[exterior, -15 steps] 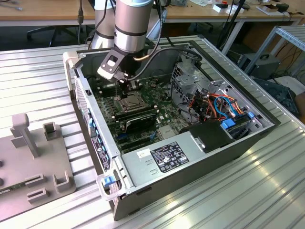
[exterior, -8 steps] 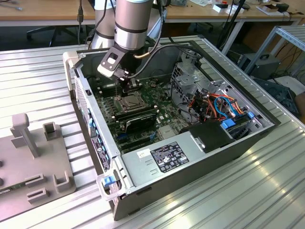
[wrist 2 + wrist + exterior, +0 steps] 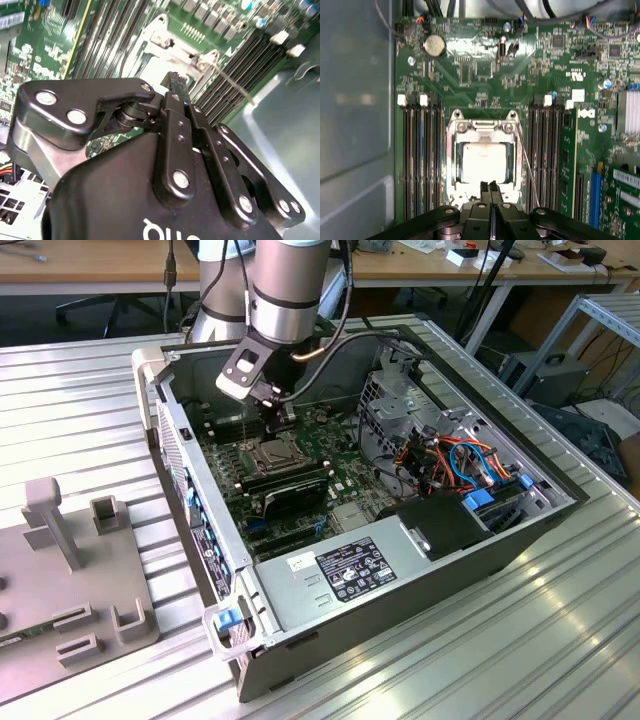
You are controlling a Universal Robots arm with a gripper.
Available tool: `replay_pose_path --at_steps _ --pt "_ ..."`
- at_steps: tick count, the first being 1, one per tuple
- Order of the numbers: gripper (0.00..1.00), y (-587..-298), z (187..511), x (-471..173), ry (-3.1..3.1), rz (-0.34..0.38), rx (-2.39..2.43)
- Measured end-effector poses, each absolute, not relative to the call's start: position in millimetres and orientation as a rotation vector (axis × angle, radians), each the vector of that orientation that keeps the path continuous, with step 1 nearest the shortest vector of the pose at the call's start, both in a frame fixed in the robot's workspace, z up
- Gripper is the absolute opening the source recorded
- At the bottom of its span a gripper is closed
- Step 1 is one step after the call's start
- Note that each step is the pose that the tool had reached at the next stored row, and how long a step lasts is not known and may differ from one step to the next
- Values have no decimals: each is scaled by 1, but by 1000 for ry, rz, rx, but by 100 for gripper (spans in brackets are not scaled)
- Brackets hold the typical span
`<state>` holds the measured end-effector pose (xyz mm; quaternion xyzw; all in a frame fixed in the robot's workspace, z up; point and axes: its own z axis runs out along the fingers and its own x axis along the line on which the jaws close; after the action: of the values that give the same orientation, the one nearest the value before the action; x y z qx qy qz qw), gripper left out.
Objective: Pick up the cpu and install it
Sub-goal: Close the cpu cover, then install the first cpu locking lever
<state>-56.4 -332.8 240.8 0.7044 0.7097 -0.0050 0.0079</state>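
Claw [image 3: 491, 186] fingers pressed together, nothing between them; tips hang just over the nearest edge of the socket [image 3: 454, 165]. Cpu [image 3: 485, 162] lies flat inside the socket frame, just beyond the tips — apart from them, as far as I can tell. Lever [image 3: 528, 167] runs slantwise beside the frame. Judgement: seating or latching stage; best done slow and square, touching frame or lever only — never the chip top; memory slots [image 3: 420, 160] flank both sides.

Arm [image 3: 290, 285] reaching steeply down, fingers [image 3: 484, 191] pressed together tip to tip, pointing downward
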Motion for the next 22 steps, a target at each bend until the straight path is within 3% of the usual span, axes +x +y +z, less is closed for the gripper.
replay_pose_path --at_steps 22 --pt "11 -335 241 -44 2215 -22 2199"
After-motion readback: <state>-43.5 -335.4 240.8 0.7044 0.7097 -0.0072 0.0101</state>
